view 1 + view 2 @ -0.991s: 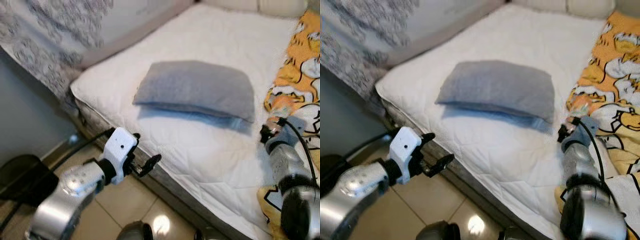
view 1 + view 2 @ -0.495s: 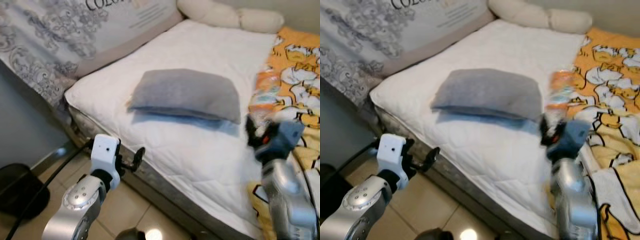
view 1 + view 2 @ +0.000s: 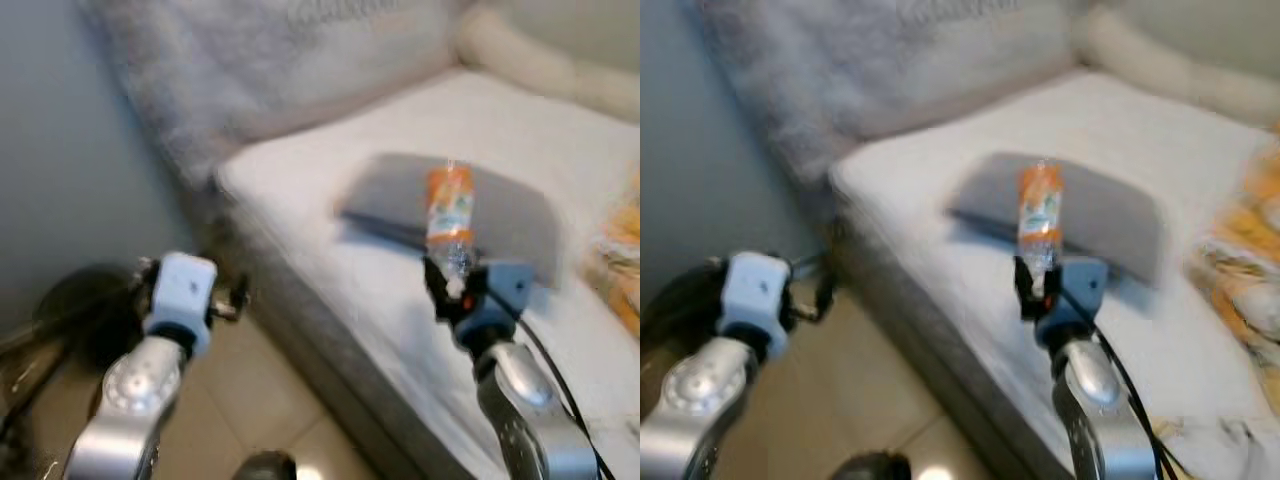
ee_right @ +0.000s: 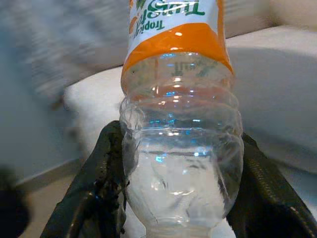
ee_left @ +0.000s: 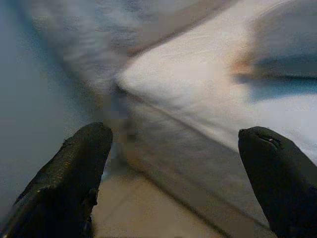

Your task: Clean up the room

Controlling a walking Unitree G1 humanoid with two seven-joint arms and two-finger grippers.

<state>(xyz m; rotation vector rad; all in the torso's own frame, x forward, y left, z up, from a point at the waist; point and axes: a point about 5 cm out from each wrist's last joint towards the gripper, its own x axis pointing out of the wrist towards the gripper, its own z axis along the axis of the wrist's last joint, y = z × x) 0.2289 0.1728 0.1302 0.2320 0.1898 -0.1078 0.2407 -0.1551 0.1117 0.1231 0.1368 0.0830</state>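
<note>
A clear plastic bottle (image 3: pixel 447 225) with an orange label is held upside down in my right gripper (image 3: pixel 452 288), which is shut on its lower part above the bed's near edge. In the right wrist view the bottle (image 4: pixel 178 124) sits between the two black fingers (image 4: pixel 99 198). Behind it a grey pillow (image 3: pixel 515 215) lies on the white mattress (image 3: pixel 300 170). My left gripper (image 3: pixel 228 298) hangs open over the floor beside the bed corner. In the left wrist view its fingers (image 5: pixel 74 173) stand wide apart with nothing between them. The head views are blurred.
A patterned grey headboard cushion (image 3: pixel 300 60) leans at the bed's far side, with a cream pillow (image 3: pixel 540 60) beyond. An orange blanket (image 3: pixel 625 235) lies at the right. A dark round object (image 3: pixel 75 310) sits on the tiled floor (image 3: pixel 260 400) by the wall.
The camera has swung left, shifting the whole scene. My right gripper has risen with the bottle, now upside down before the pillow. The left arm has kept low beside the bed.
</note>
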